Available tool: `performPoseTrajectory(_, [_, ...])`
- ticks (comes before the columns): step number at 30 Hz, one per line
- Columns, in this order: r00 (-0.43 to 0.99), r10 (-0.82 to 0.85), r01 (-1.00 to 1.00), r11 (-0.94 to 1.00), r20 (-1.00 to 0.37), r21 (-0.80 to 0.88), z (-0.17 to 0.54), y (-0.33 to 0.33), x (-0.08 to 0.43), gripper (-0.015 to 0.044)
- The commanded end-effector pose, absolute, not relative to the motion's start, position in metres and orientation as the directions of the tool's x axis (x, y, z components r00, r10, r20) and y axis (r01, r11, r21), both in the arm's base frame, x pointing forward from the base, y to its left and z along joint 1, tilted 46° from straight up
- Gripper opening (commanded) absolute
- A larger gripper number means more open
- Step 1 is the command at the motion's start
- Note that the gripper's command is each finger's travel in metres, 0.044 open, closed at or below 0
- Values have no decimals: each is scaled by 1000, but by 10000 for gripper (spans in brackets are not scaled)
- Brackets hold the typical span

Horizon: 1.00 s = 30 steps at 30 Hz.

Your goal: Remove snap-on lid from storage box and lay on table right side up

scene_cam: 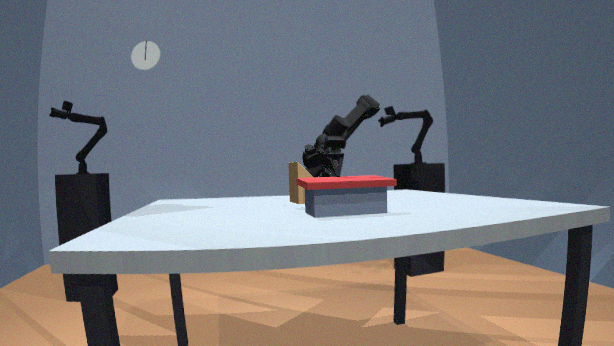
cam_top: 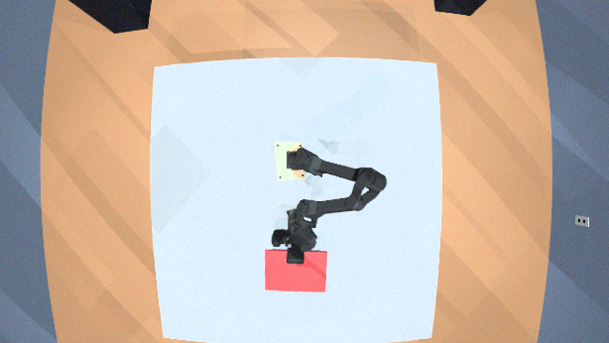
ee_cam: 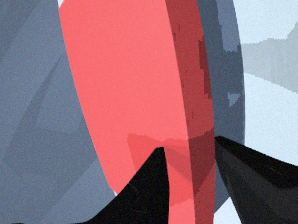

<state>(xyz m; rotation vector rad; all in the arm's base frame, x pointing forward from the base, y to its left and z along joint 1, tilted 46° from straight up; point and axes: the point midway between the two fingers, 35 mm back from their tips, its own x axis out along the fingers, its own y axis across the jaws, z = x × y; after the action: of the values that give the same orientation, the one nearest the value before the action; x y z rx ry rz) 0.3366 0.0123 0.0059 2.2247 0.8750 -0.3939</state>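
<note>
The red lid [cam_top: 298,278] [scene_cam: 350,182] [ee_cam: 130,75] is on top of the grey-blue storage box [scene_cam: 350,201] [ee_cam: 227,75], right side up. It looks slightly tilted, with its long edge at the gripper a little higher. The gripper [cam_top: 296,254] [ee_cam: 190,142] is shut on that edge near its middle. In the wrist view one finger lies over the lid's top face and the other is beside its rim, on the box side. In the exterior view the fingertips are hidden behind the lid. The box is hidden under the lid in the top view.
The arm's base stands on a pale plate [cam_top: 282,171] behind the box. A tan upright piece [scene_cam: 295,182] shows behind the box's left end. The white table [cam_top: 213,109] [scene_cam: 200,225] extends around them. Two other black arms stand on pedestals beyond the table.
</note>
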Motion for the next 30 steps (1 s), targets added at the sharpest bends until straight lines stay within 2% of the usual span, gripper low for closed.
performPoseTrajectory(1, [727,475,686,-523,-496,506,8,10,337,0])
performPoseTrajectory(30, [727,475,686,-523,-496,506,12,6,337,0])
